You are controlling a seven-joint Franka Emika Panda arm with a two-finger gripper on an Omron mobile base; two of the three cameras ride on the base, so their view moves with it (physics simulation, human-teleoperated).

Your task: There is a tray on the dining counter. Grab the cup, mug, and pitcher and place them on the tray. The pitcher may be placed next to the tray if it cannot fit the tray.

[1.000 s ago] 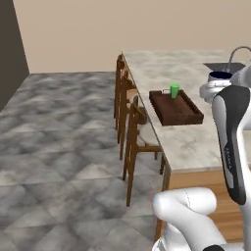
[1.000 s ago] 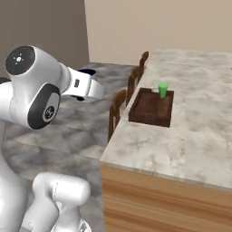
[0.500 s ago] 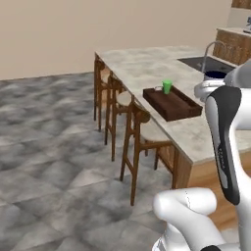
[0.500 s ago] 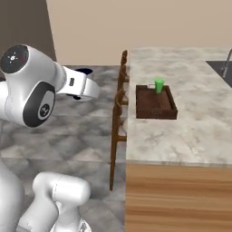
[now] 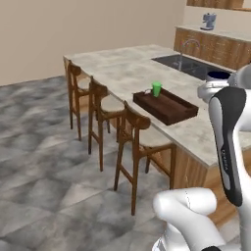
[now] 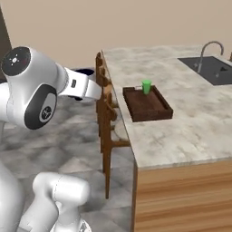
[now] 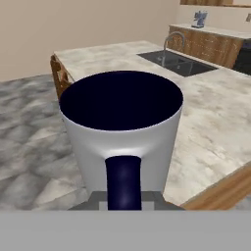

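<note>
The step in hand looks like carrying the mug to the tray: keep it level, bring it over a bare stretch of the tray floor clear of the green tumbler, and lower it until the base sits flat before letting go

The long island counter (image 6: 181,122) has a beige marbled stone top, smooth and flat, on a wooden base, with a dark sink (image 6: 213,69) set into its far end. Wooden stools (image 5: 139,147) stand along its side. On the counter lies the dark brown rectangular wooden tray (image 6: 147,105) with low raised sides, and the small bright green tapered cup (image 6: 146,86) stands upright at its far end. The claw (image 7: 125,198) is pressed together on the dark handle of the small white mug (image 7: 122,137), round and glossy with a navy-black inside, held upright in the air, well apart from the tray
</note>
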